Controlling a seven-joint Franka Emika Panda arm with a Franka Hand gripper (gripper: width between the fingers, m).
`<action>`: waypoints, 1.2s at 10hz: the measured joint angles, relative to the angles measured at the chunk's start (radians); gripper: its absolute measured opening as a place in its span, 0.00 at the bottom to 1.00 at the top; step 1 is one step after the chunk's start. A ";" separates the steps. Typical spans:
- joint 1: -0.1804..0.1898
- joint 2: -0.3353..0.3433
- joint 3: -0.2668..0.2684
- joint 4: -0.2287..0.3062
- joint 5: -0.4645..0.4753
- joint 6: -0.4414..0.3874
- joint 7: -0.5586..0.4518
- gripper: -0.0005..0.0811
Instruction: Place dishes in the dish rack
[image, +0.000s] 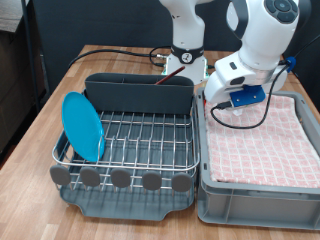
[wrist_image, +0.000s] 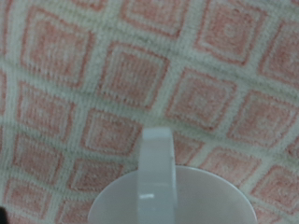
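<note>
Below our gripper (image: 224, 104), which is fully open, the white mug (wrist_image: 173, 191) rests on the checked cloth (image: 262, 140); the blue plate (image: 82, 126) already stands propped in the dish rack (image: 130, 140).

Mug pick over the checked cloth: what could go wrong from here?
1. The wrist view shows the mug rim and handle against the checked cloth; a grasp may miss or clip the handle.
2. In the exterior view the gripper hangs low over the bin; fingertips could snag the cloth.
3. The blue plate stands on edge in the dish rack; a bump might tip it.
</note>
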 joint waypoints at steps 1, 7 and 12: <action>0.000 0.003 -0.001 -0.001 0.015 0.004 -0.007 0.90; 0.000 0.008 -0.002 -0.017 0.042 0.023 -0.015 0.25; 0.000 -0.017 -0.014 0.006 0.028 -0.031 0.014 0.09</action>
